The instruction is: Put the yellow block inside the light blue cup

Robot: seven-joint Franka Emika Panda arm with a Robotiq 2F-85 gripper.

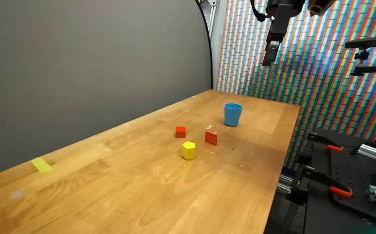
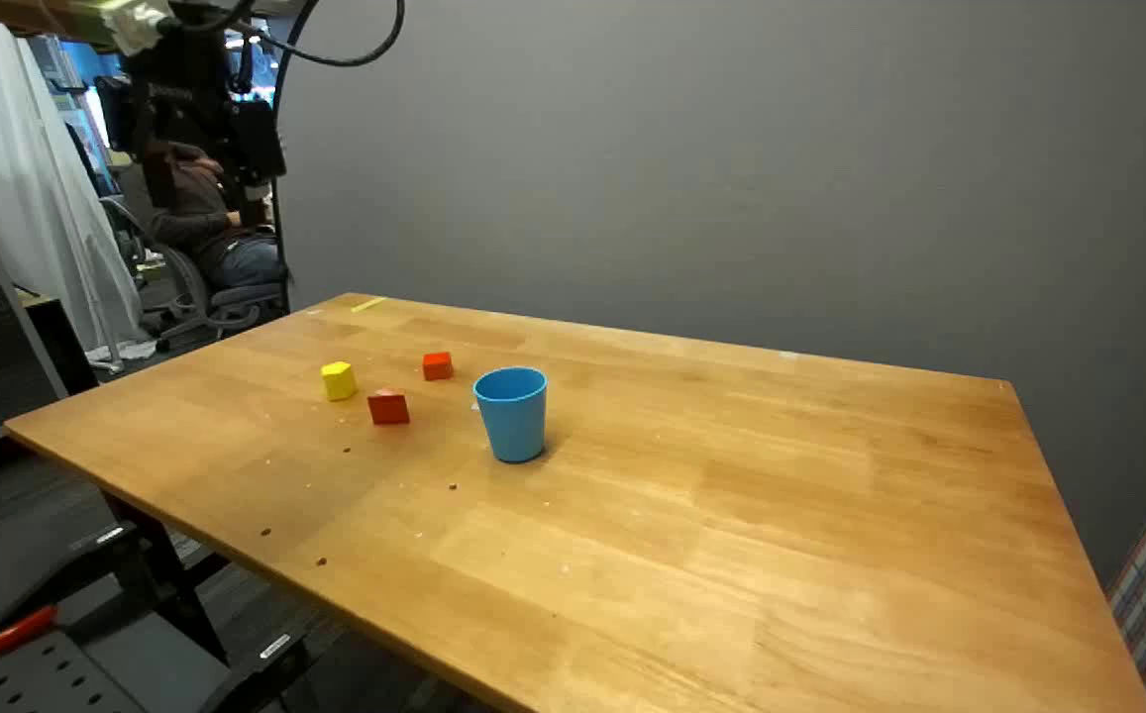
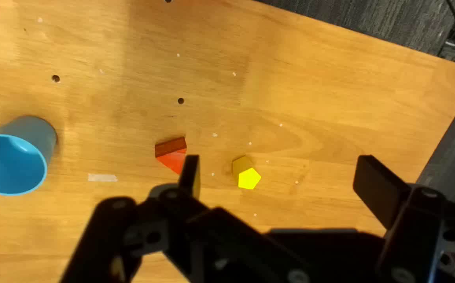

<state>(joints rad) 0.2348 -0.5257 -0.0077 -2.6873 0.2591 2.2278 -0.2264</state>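
Table (image 2: 781,555) of honey-toned wood, long-grained, pieced in strips, flecked with pale specks and pocked by small, dark, round holes. Upright on it, the yellow block (image 3: 246,173): a stubby prism, pentagonal on top, flat-sided, crisp along the edges. Well apart from it in both exterior views, also upright, the cup (image 1: 232,116), light blue, smooth-walled and round, tapering from a wide mouth to a narrower base. Between the two, a red wedge (image 1: 211,138), triangular on top, smooth-faced, near the yellow block. Farther toward the matte gray screen (image 1: 93,65), a red block (image 2: 437,366), small and boxy.

High above the table, the gripper (image 3: 277,169), black and hard-edged, jaws spread wide and, in the wrist view, framing the yellow block far below. Flat on the table, a pale strip (image 3: 102,177) near the cup and a yellow strip (image 1: 41,164) by the edge, both thin as tape. Beyond the table in an exterior view, a striped backdrop (image 1: 321,84), multicolored bands crossed by a fine grid; in an exterior view too, a white curtain (image 2: 8,178) in soft folds.
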